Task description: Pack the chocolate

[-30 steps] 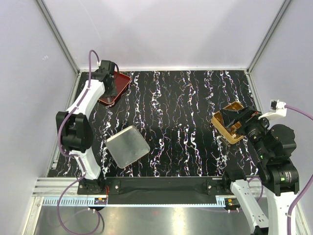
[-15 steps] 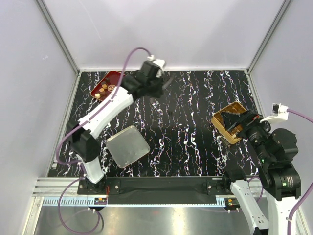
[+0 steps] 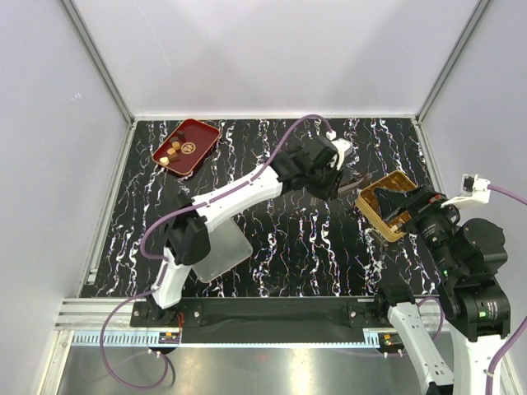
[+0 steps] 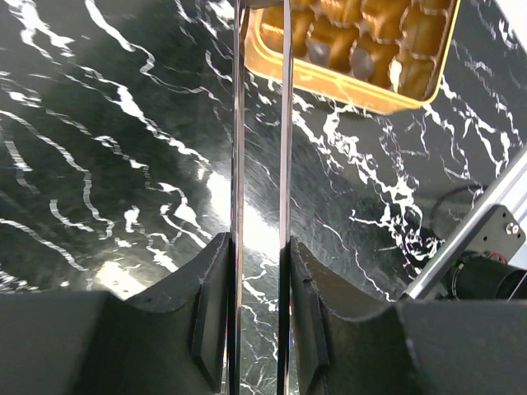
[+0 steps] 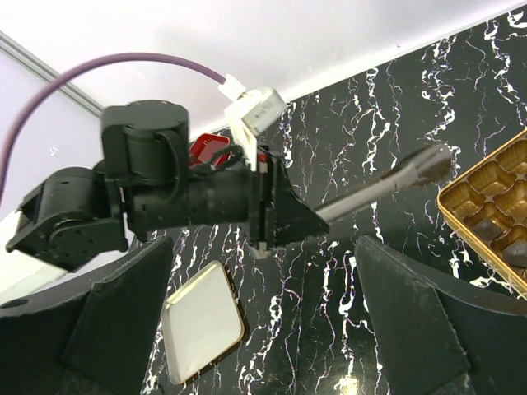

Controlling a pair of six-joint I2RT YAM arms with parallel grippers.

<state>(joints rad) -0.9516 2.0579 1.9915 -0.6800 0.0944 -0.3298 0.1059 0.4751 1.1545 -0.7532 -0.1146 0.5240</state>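
Black marble desk (image 3: 288, 239): red tray (image 3: 202, 133) at far-left corner; gold compartmented box (image 3: 369, 216) at right; silver lid (image 3: 230, 251) near-left, flat. Metal tweezers (image 4: 285, 123): tips near box.

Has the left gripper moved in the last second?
Yes. The left gripper, holding tongs, swung from the red tray at far left rightward to beside the gold box.

No writing, number, label or brand can be read in any of the views. The oblong dark red lacquered tray (image 3: 202, 135) at the far left corner has a small pale round mark near its middle. The mark is too small to tell whether it is a sign or lettering.
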